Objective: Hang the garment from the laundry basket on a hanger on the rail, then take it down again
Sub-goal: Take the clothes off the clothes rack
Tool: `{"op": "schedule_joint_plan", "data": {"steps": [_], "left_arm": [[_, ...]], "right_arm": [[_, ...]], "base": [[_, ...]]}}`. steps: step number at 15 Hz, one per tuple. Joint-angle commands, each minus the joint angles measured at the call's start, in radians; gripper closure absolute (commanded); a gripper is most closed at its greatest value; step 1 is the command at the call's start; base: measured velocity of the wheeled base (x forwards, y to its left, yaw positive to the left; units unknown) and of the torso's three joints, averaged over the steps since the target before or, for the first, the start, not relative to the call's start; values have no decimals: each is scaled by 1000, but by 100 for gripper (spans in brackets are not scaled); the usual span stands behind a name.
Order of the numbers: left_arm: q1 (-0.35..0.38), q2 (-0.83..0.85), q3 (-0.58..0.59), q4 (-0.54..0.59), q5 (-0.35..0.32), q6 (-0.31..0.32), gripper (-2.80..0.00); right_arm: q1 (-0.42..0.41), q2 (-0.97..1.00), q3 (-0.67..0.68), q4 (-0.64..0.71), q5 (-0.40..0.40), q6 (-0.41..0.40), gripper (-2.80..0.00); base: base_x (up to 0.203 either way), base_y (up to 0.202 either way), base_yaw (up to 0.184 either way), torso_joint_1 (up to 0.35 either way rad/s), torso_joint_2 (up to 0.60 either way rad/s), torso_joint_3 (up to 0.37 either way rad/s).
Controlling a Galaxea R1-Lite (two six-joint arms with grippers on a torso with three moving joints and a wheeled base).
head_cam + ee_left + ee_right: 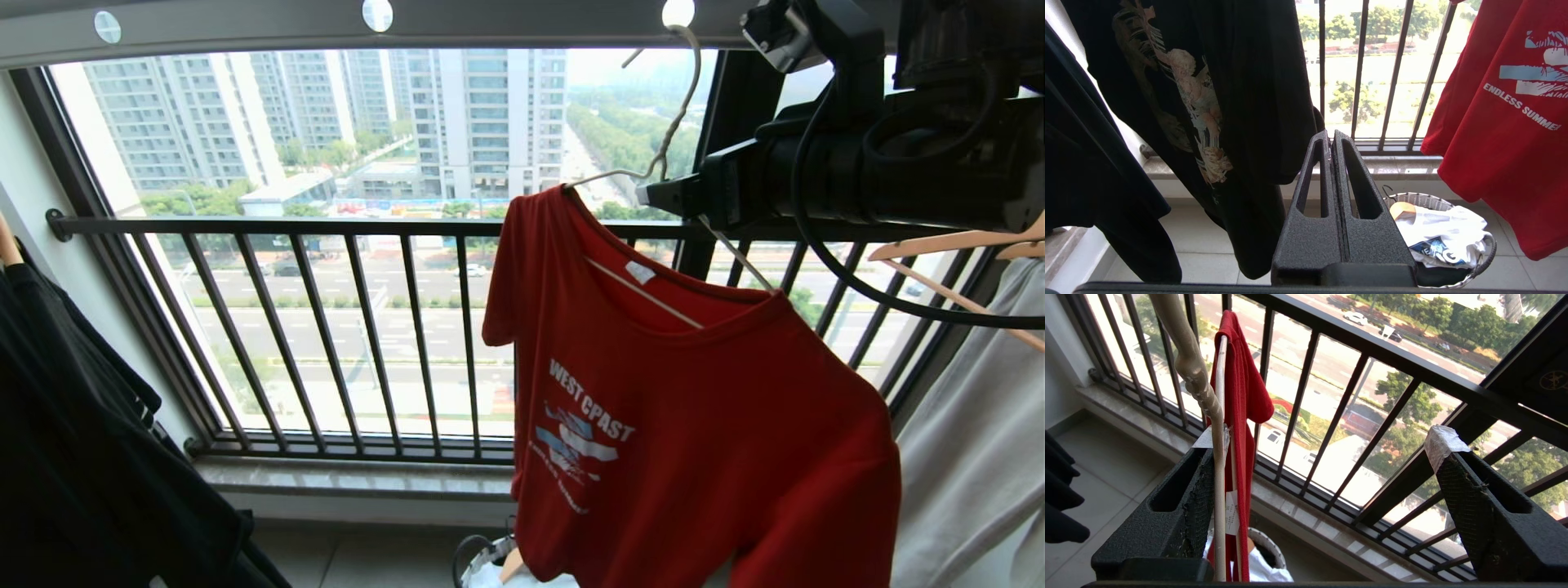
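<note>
I had the red T-shirt (694, 425) hanging on the white wire hanger (678, 122), whose long hook was caught in a round hole near the right end of the grey rail (245, 28). The shirt hung tilted, its left shoulder higher than its right, in front of the barred window railing (326, 229).

My right gripper (1327, 477) was raised beside the hanger's neck with its fingers spread wide. One finger (1184, 506) lay against the hanger wire, the other stood well apart from it, so nothing was clamped. My left gripper (1333, 139) sat low and parked, fingers pressed together on nothing, pointing toward the window.

The laundry basket (1488, 245) stood on the tiled floor below the shirt's hem, with white clothing in it. A black printed T-shirt (1208, 102) hung to the left, and a pale grey garment (971, 457) on a wooden hanger (955, 241) hung to the right.
</note>
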Motion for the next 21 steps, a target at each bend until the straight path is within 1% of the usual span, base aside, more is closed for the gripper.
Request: {"op": "schedule_joint_plan", "data": {"steps": [1,7,8,21], "left_arm": [[0,1,0,0,0,0,0],[0,1,0,0,0,0,0],[0,1,0,0,0,0,0],[0,1,0,0,0,0,0]], "right_arm": [[3,8,-1,0,-1,-1,-280],[54,8,-1,-1,0,-3,-280],[60,8,-1,-3,1,-3,0],[68,-33,9,3,-2,17,0]], "base": [[0,0,0,0,0,0],[0,0,0,0,0,0],[0,0,0,0,0,0],[0,0,0,0,0,0]]}}
